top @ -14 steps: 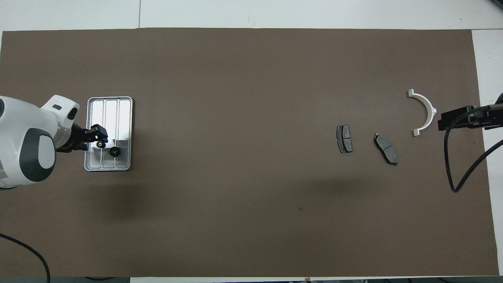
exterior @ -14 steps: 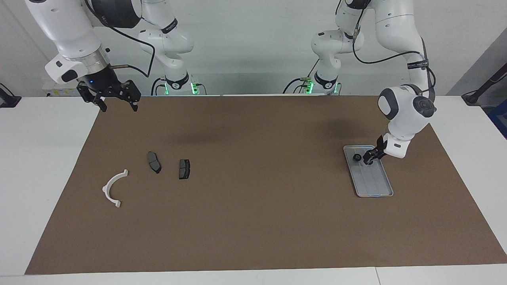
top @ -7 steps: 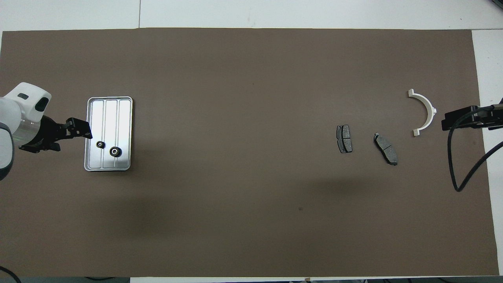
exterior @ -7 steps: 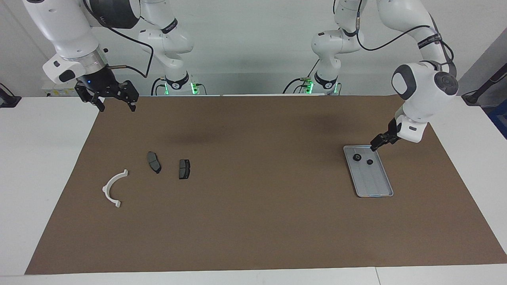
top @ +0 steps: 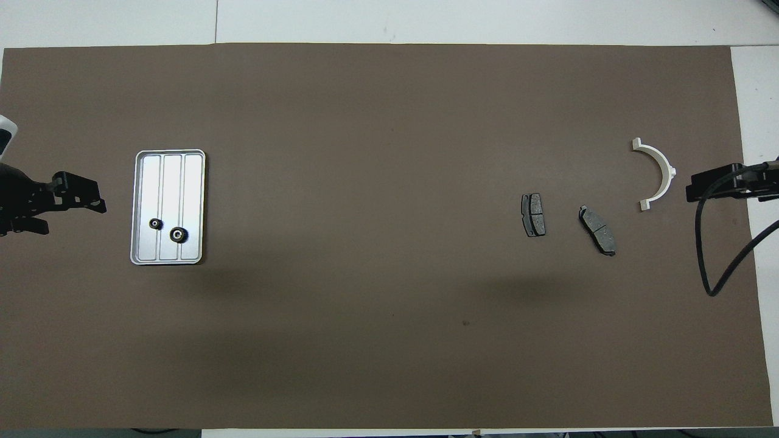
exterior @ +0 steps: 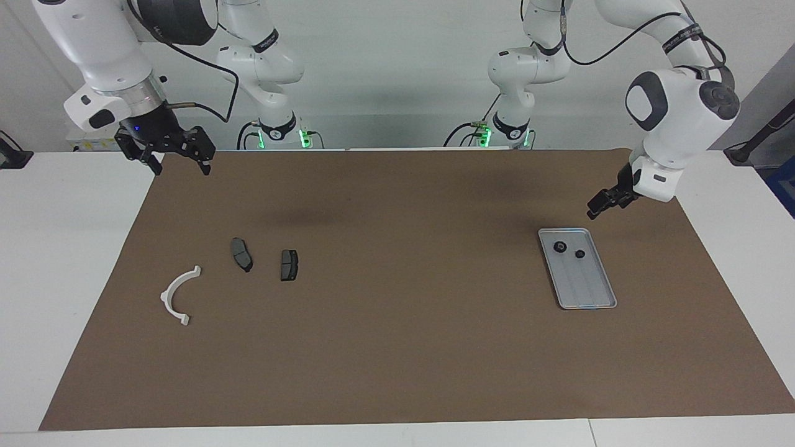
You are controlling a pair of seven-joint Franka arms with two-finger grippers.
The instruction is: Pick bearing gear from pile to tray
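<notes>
Gears: I count two, larger (top: 178, 234) and smaller (top: 156, 224), lying in the tray (exterior: 590, 292). Left gripper (exterior: 596, 207), which set the smaller down a second ago, has lifted clear, empty; jaws fully open. Right gripper (exterior: 177, 156) waits open over the tabletop edge.

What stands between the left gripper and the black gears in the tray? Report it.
Nothing visible. Two small black round gears lie uncovered in the flat silver-grey ridged metal tray; the left gripper hangs over bare brown mat beside it. The right gripper waits over the mat's edge.
</notes>
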